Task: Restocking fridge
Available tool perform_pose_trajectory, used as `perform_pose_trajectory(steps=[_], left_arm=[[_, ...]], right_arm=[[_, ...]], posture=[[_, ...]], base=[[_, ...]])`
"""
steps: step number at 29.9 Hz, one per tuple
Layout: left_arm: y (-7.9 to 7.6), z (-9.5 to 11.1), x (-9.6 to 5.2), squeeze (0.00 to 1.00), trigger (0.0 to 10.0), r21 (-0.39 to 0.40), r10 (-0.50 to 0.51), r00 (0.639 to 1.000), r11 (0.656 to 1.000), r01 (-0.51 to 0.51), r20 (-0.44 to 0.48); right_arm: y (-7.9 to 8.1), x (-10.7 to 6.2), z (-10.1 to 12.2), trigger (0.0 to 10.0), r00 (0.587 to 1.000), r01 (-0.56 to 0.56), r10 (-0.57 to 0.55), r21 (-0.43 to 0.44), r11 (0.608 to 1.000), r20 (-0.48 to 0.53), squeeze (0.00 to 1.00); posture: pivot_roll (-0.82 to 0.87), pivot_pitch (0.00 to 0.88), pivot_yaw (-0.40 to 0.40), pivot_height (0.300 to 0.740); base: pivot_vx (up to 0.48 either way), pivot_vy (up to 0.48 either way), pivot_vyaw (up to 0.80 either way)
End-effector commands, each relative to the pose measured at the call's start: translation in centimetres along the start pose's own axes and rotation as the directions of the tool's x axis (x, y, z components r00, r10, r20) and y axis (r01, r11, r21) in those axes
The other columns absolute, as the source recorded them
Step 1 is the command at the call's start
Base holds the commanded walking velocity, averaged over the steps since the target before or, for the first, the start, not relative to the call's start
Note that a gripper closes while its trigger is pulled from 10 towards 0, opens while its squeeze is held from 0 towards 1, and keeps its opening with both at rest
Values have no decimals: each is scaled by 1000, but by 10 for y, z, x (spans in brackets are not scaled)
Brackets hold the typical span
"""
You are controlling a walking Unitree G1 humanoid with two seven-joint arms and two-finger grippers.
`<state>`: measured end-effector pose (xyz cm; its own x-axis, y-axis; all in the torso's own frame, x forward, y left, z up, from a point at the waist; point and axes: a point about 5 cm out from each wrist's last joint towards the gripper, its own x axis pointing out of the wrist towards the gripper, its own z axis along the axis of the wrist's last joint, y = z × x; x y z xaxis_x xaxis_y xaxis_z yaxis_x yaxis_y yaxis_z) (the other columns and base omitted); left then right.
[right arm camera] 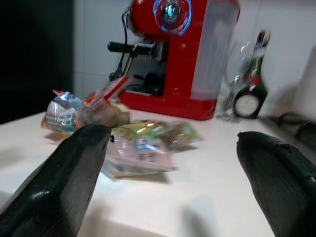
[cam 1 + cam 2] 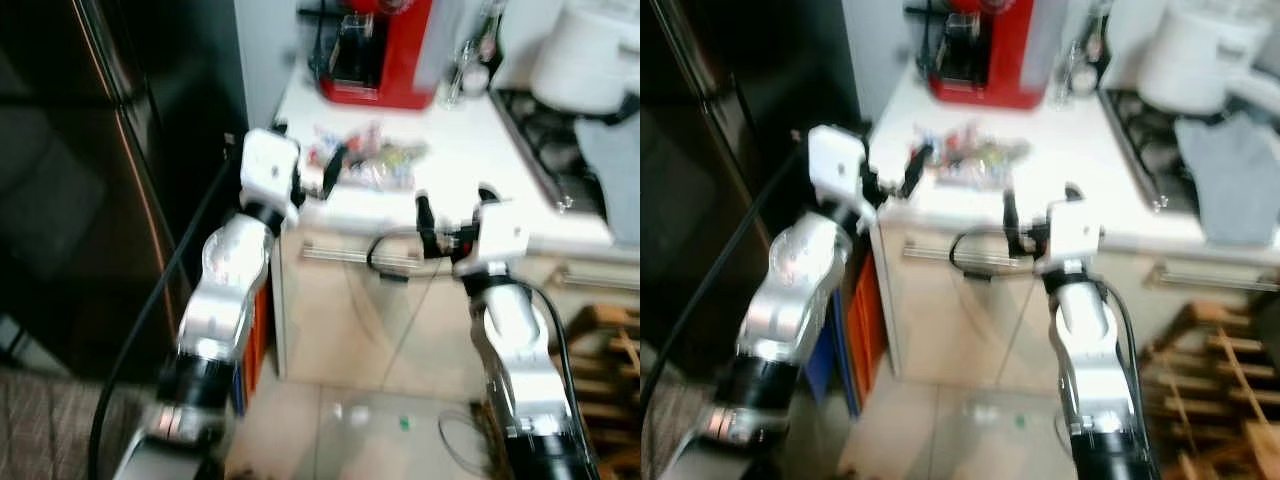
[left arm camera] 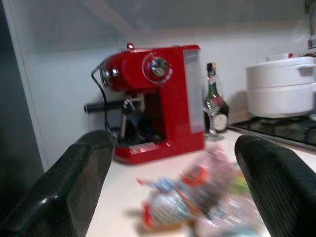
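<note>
Left arm: bent up at the elbow, its forearm rising beside the dark fridge, the wrist level with the front left corner of the white surface.
Left hand: fingers spread wide with nothing between them, tips just at the edge of the surface and pointing toward the packets.
Right arm: raised in front of the cabinet, its wrist just below the front edge of the surface.
Right hand: fingers wide apart and empty, pointing up over the front edge, apart from the packets.
Food packets: a loose heap of clear and coloured plastic wrappers lying on the surface near its front left part, just beyond the left hand; red, green, blue and silver print shows, but blur hides the labels.
Coffee machine: red, upright at the back of the surface behind the packets.
Bottle: dark glass, standing just beside the coffee machine, with a wine glass in front of it.
Pot: white, lidded, on the hob to the right.
</note>
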<state>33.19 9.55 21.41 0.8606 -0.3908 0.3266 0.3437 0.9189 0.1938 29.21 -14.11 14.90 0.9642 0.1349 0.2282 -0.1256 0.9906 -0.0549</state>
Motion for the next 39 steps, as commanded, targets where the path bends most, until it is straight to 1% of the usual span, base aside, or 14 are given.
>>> perform_pose_trajectory(steps=[1,3,7,8,9,10,13,18,19,20,22,25,33,39], left_arm=[[-9,5,7,0,10000,-16,-40,999,999,40,14],[-9,6,8,0,10000,-8,-40,999,999,40,19],[2,15,14,0,10000,88,31,998,996,-35,46],[15,28,23,0,10000,93,45,996,994,-52,73],[15,28,23,0,10000,93,45,996,994,-52,73],[26,38,29,0,10000,108,39,995,993,-49,95],[43,43,37,0,10000,132,16,995,991,-29,96],[51,26,44,0,10000,69,-169,985,983,170,-23],[49,22,43,0,10000,0,-230,973,973,230,-30],[47,19,43,0,10000,-68,-284,958,957,281,-29],[44,11,40,0,10000,-75,-413,909,910,408,-65],[45,10,38,0,10000,-91,-487,870,873,480,-78],[67,-12,33,0,10000,-80,-496,839,867,491,-224],[70,-36,23,0,10000,-108,-490,805,869,483,-334]], right_arm=[[-5,-1,1,10000,1000,14,-14,-14,1000,12,0],[-4,-1,1,10000,1000,13,-13,-16,1000,20,0],[-3,0,3,10000,999,27,-27,-16,999,31,0],[-3,1,5,10000,999,26,-26,-11,1000,40,0],[-3,1,5,10000,999,26,-26,-11,1000,40,0],[-2,2,7,10000,999,24,-24,-10,1000,49,0],[0,2,9,10000,998,16,-15,-16,1000,63,0],[3,1,9,10000,997,15,-14,-14,1000,70,0],[4,1,9,10000,998,16,-15,-12,1000,69,0],[4,0,8,10000,998,16,-16,-11,1000,68,0],[4,-3,6,10000,998,25,-24,-5,1000,63,0],[3,-7,4,10000,998,33,-33,-4,999,54,0],[6,-15,1,10000,999,37,-37,-1,999,38,0],[6,-16,-2,10000,999,37,-37,1,999,26,0]], posture=[[-93,0,-16,740],[-94,0,-14,740],[-93,0,-10,740],[-88,0,-10,740],[-88,0,-10,740],[-87,0,-7,740],[-91,0,-6,740],[-104,0,6,740],[-106,0,10,740],[-106,0,10,740],[-122,0,30,740],[-124,0,37,740],[-126,0,41,740],[-116,0,41,740]], base=[[480,0,0],[480,0,0],[240,0,0],[0,0,0],[0,0,0],[0,0,0],[0,0,0],[0,0,0],[0,0,0],[0,0,0],[0,0,0],[0,0,0],[0,0,0],[0,0,0]])
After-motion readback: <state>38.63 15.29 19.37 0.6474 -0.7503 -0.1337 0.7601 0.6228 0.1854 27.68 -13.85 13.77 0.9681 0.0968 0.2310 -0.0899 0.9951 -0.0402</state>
